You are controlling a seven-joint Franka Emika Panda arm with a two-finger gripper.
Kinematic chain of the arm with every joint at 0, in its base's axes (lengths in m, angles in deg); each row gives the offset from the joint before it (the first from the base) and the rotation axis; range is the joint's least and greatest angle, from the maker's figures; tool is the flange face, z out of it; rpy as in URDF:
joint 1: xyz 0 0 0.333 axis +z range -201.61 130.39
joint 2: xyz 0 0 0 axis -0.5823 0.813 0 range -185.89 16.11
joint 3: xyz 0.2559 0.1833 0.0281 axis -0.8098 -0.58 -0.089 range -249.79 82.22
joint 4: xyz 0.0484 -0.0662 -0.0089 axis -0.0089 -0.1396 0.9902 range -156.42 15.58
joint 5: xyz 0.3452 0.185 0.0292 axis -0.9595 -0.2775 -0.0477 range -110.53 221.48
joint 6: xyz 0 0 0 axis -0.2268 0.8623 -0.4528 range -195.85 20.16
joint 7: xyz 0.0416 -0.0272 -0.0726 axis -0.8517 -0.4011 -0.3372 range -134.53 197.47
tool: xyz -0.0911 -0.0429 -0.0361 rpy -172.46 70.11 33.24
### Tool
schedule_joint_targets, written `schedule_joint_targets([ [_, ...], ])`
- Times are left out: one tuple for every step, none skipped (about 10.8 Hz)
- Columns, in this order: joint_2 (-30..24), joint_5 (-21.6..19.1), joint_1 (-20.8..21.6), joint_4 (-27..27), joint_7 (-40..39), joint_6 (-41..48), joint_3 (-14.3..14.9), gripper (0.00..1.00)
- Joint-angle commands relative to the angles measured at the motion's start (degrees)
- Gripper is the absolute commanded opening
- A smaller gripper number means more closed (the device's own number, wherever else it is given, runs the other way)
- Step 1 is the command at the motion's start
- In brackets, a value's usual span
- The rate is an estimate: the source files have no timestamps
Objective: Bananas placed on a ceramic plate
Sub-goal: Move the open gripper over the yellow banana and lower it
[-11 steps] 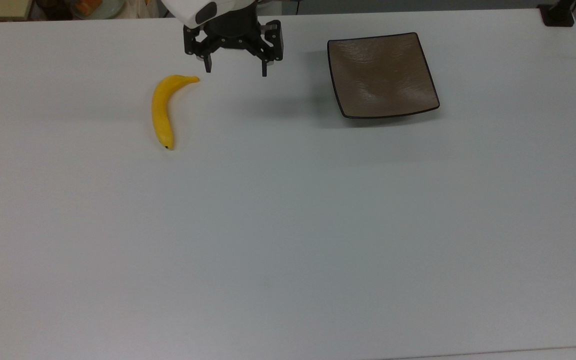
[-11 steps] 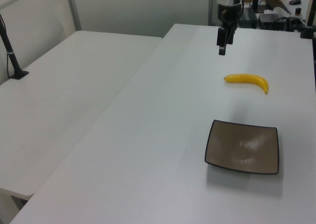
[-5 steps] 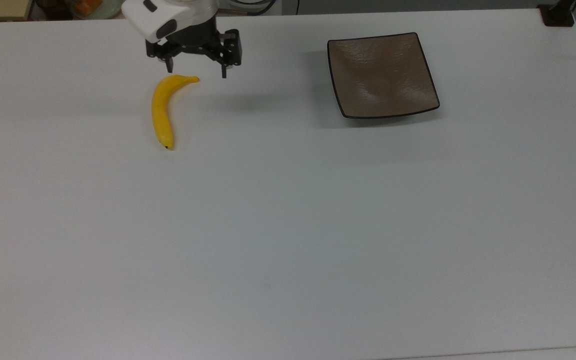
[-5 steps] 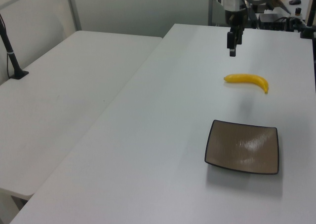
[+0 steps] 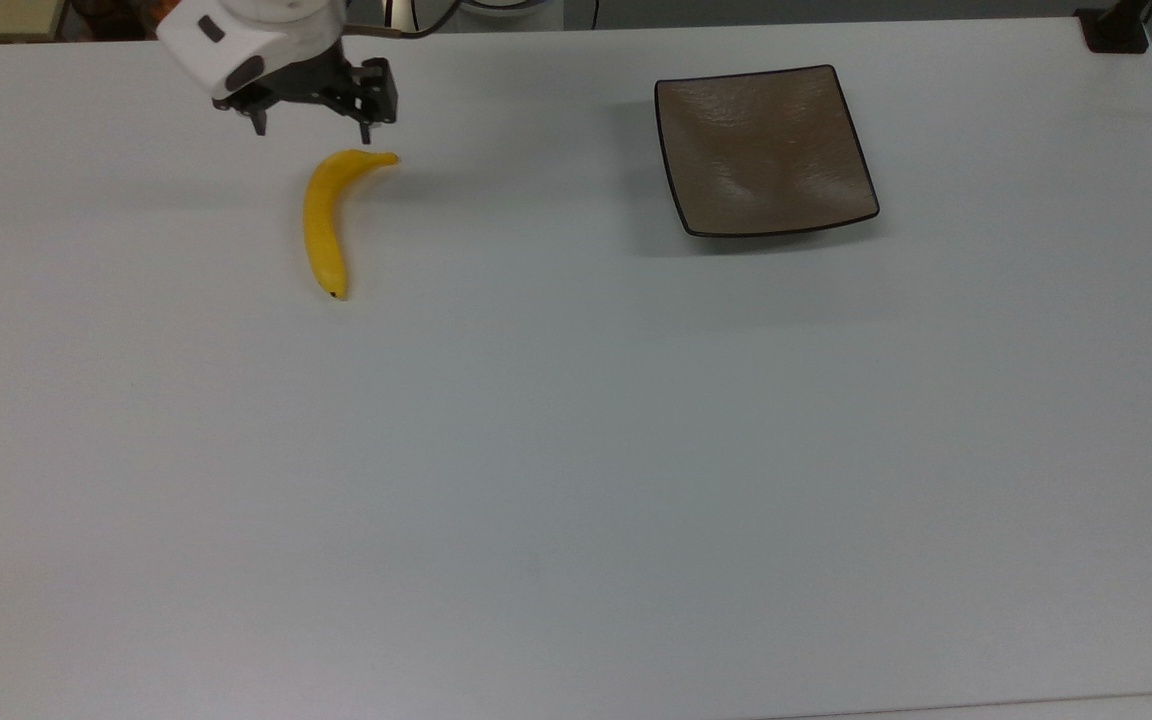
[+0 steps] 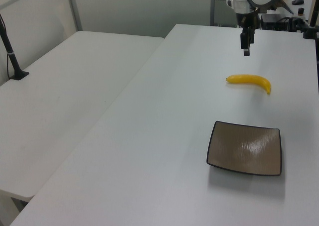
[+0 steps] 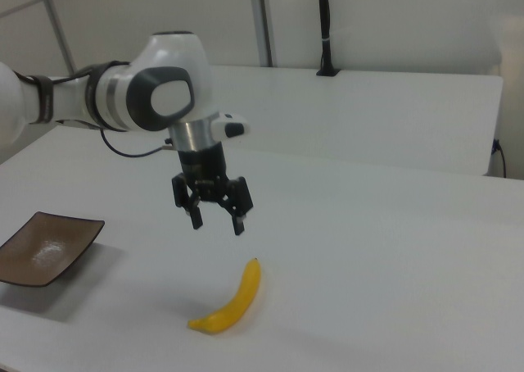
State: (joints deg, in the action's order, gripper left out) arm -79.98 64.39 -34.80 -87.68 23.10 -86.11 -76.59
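Top view first: we are seeing a smooth, curved yellow banana (image 5: pixel 325 220) lying flat on the matte white table (image 5: pixel 576 450), well apart from the ceramic plate (image 5: pixel 764 150) toward the top view's left. That square, glossy brown plate, dark-rimmed and faintly brushed, is holding nothing. Our gripper (image 5: pixel 311 125) is hanging just beyond the banana's stem, fingers spread wide, gripping nothing.
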Motion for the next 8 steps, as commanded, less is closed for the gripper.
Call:
schedule_joint_targets([
  [-0.43, 0.93, -1.51, -6.27, -2.79, -5.71, 1.85, 1.00],
  [0.88, 0.93, -1.60, -7.77, -2.79, -8.26, 2.38, 1.00],
  [2.54, 0.93, -1.78, -8.14, -2.79, -9.77, 2.47, 1.00],
  [4.47, 1.37, -1.78, -8.14, -2.79, -9.96, 2.38, 1.00],
  [6.32, 2.24, -1.78, -8.14, -2.79, -10.31, 2.38, 1.00],
  [8.17, 2.51, -1.52, -8.23, -2.71, -11.62, 2.38, 1.00],
  [9.58, 2.52, -1.43, -8.23, -2.71, -13.20, 2.38, 1.00],
  [10.46, 3.04, -1.43, -8.23, -2.71, -13.65, 2.38, 0.96],
])
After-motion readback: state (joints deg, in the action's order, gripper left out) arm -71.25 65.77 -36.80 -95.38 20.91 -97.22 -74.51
